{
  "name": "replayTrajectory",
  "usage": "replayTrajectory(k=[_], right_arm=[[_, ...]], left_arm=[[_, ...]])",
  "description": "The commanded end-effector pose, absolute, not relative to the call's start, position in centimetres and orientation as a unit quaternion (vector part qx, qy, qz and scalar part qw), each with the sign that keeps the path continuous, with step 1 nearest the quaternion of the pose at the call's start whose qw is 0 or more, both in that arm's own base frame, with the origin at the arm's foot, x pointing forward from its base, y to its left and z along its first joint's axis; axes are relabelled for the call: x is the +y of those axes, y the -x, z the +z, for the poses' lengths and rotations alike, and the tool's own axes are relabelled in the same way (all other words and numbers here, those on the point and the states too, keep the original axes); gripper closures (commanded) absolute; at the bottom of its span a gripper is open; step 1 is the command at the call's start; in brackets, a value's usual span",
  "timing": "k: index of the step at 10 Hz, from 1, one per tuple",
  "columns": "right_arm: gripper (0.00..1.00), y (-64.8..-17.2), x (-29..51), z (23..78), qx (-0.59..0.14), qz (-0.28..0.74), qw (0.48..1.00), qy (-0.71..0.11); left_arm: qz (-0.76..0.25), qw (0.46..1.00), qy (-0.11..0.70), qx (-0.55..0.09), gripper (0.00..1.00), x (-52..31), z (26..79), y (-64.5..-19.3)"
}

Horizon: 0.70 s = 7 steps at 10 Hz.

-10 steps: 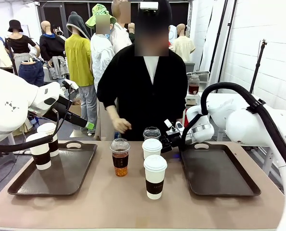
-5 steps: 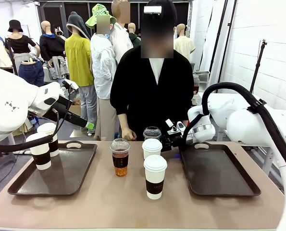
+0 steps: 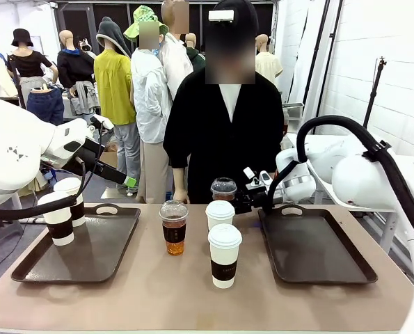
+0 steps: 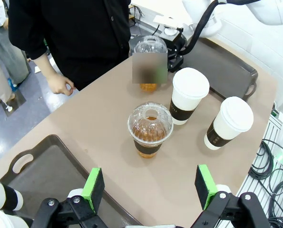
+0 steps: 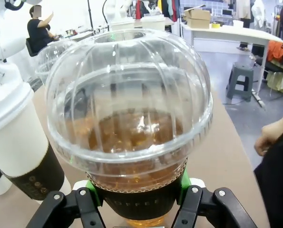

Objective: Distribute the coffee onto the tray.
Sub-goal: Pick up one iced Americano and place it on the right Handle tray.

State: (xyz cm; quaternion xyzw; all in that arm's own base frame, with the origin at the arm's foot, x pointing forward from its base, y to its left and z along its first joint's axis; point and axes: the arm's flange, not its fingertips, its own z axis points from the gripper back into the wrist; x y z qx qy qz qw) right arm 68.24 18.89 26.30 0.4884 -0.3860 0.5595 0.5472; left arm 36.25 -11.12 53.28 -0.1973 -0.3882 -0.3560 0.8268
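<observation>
Tan tabletop point(image 3: 158, 296) bears a dark tray point(image 3: 318, 252) beside a white brick wall point(image 3: 396, 42).

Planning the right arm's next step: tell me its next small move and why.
Probably swing the clear domed cup over to the right tray and set it down: the right tool is shut around its dark sleeve, and that tray sits just beside it with room to spare.
</observation>
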Motion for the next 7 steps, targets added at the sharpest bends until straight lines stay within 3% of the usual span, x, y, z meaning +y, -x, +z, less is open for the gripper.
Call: replayTrajectory(k=[1, 7], right_arm=[[0.33, -67.7, 17.6, 30.1, -0.404, 0.542, 0.548, -0.492], [0.33, -64.8, 9.4, 33.6, -0.422, 0.538, 0.573, -0.451]], left_arm=[[-0.356, 0.827, 0.200, -0.386, 0.00, -11.0, 53.2, -36.3], [-0.356, 0.827, 0.200, -0.386, 0.00, -11.0, 53.2, -36.3]])
